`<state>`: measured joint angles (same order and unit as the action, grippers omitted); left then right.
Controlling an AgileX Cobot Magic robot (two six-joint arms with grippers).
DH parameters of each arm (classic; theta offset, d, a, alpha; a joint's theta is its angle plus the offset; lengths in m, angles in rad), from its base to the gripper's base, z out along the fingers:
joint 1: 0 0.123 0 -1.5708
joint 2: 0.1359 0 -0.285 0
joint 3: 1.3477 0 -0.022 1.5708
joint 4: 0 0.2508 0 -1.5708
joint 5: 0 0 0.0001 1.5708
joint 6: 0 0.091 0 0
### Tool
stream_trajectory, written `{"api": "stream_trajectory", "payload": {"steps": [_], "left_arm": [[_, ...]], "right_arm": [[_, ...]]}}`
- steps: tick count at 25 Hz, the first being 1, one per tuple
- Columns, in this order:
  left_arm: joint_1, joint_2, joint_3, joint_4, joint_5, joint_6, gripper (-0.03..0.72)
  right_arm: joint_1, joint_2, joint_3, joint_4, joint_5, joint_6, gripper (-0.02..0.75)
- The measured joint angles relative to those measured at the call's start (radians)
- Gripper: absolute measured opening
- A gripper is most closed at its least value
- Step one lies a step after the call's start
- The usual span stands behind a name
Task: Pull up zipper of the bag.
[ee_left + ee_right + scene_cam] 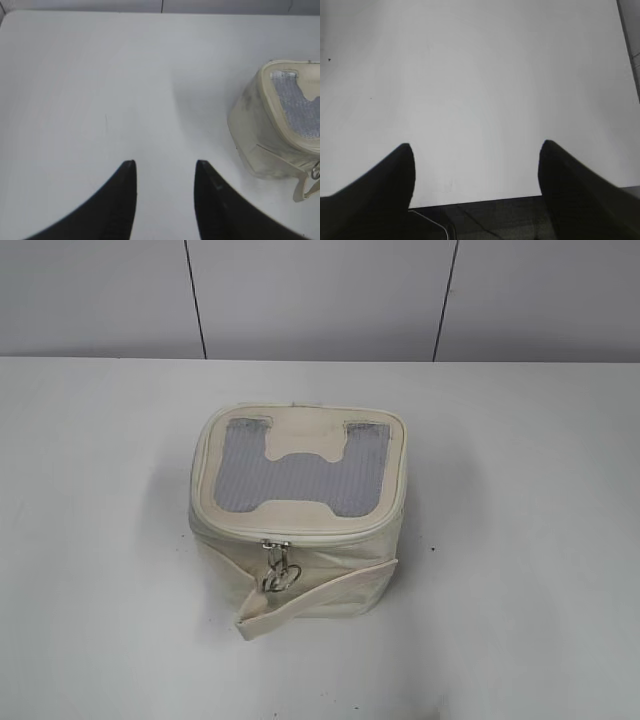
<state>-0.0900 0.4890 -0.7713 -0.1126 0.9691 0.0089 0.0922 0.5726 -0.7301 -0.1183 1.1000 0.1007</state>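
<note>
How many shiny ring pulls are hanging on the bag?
2, it seems: the ring pulls overlap at the bag's front, under the zipper. They are small and tangled; more may be hidden behind.

Cream bag [300,530], grey mesh top, white table [100,540].

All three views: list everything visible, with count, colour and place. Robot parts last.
bag: one, cream with grey mesh top, middle of the table.
zipper: one cream track round the lid edge.
sliders: silver, with ring pulls, at the bag's near face; exact count unclear.
strap: one, cream, around the bag's body, its end sticking out near the table.
table: one, white.
wall: grey panels behind the table.
left gripper: one, black, open, over bare table left of the bag.
right gripper: one, black, open, over bare table near its edge.
</note>
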Motion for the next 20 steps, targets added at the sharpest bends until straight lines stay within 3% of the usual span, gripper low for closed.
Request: {"api": "stream_trajectory", "payload": {"steps": [9, 14, 20], "left_arm": [[0.0, -0.468, 0.108, 0.059, 0.13, 0.002, 0.305], [0.0, -0.491, 0.156, 0.04, 0.155, 0.046, 0.305], [0.0, -0.485, 0.227, -0.002, 0.1, 0.125, 0.305]], "right_arm": [[0.0, -0.389, 0.055, 0.016, 0.089, -0.035, 0.595], [0.0, -0.559, 0.085, 0.093, 0.113, -0.101, 0.595], [0.0, -0.578, 0.173, 0.113, 0.103, -0.132, 0.595]]}}
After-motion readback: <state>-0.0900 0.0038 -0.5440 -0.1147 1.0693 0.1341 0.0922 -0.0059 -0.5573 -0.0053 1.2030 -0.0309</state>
